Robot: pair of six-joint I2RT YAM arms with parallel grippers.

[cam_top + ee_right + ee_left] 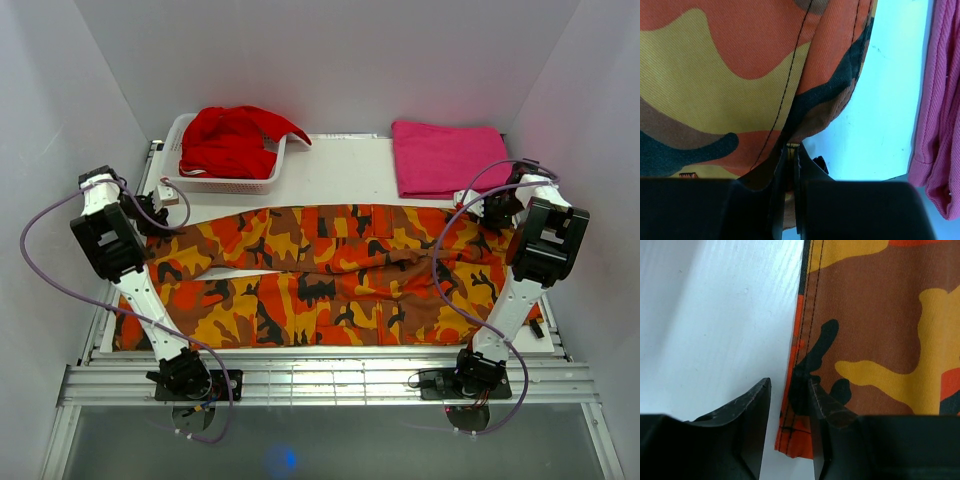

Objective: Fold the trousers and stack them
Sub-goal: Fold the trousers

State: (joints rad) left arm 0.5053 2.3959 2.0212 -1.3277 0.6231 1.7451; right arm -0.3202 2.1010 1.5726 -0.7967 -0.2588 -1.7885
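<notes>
Camouflage twill trousers (320, 275) lie spread flat across the white table (340, 170).
The right gripper (791, 152) pinches a stitched fold; the left gripper (789, 390), jaws apart, straddles the double-stitched hem, contact unclear.

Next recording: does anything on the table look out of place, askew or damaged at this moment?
Nothing looks damaged. The red garment spills over the right rim of the basket, one end sticking out sideways. The trousers lie with their two legs splayed apart at the left end.

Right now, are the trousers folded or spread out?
Spread out: the trousers lie full length across the table, both legs side by side, with bare table showing between them at the left. No fold is made yet.
</notes>
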